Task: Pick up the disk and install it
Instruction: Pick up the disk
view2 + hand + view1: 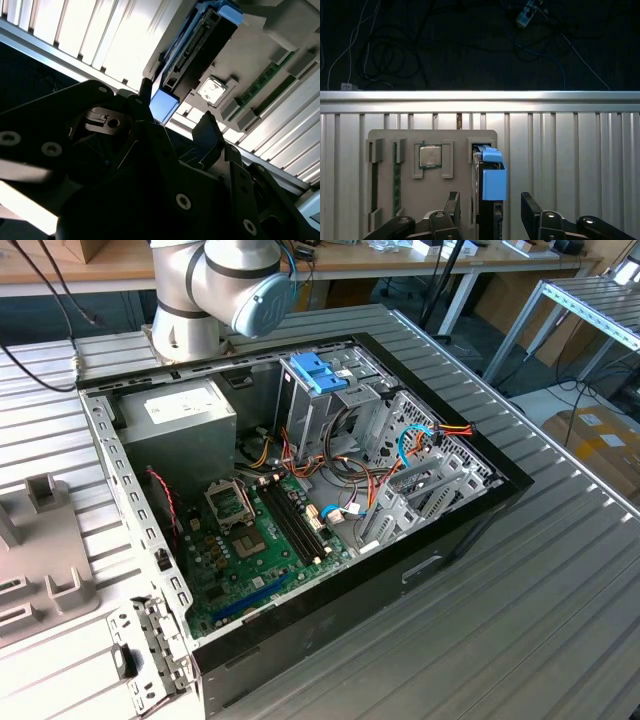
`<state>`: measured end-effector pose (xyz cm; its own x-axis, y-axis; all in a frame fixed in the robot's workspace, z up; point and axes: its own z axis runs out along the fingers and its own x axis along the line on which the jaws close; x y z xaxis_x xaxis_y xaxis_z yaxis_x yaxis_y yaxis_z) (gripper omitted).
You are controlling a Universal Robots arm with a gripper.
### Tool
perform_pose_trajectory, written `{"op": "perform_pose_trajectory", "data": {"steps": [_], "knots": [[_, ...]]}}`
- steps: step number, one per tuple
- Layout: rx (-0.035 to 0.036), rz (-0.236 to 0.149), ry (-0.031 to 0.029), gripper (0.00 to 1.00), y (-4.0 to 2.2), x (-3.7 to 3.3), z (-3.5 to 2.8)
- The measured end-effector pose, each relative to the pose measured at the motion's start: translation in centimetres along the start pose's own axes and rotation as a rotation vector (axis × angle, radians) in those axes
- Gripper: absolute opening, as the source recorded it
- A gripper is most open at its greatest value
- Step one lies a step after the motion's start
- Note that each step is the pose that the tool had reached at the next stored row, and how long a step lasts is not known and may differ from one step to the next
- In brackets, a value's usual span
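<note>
In the exterior view, looking at the robot arm [225,285] rising just behind an open computer case [330,630] lying on a ribbed metal table [520,620]. Showing inside it: a green motherboard [255,535], a grey power-supply box [180,420] and a light-blue bracket [318,370] topping the drive cage. Sitting at the exterior view's left, a grey tray [40,540].

In the second wrist view, holding the gripper [176,102] spread wide, straddling the disk [200,45] standing on edge in the tray [255,45]. Lying beyond one finger [207,132], a processor chip [212,90] and a memory stick [265,80].

In the first wrist view, keeping the gripper [490,197] apart, with the disk [490,172] sitting between the fingertips and touching neither. Resting in tray [385,137] pockets beside the disk, the processor chip [430,156] and memory stick [396,175].
</note>
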<state>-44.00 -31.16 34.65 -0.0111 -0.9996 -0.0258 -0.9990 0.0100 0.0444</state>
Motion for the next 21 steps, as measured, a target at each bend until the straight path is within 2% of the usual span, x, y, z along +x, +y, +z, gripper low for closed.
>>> {"op": "perform_pose_trajectory", "data": {"steps": [21], "knots": [[0.0000, 0.000, 0.0000, 0.60, -0.06, 0.05, 1.94]]}}
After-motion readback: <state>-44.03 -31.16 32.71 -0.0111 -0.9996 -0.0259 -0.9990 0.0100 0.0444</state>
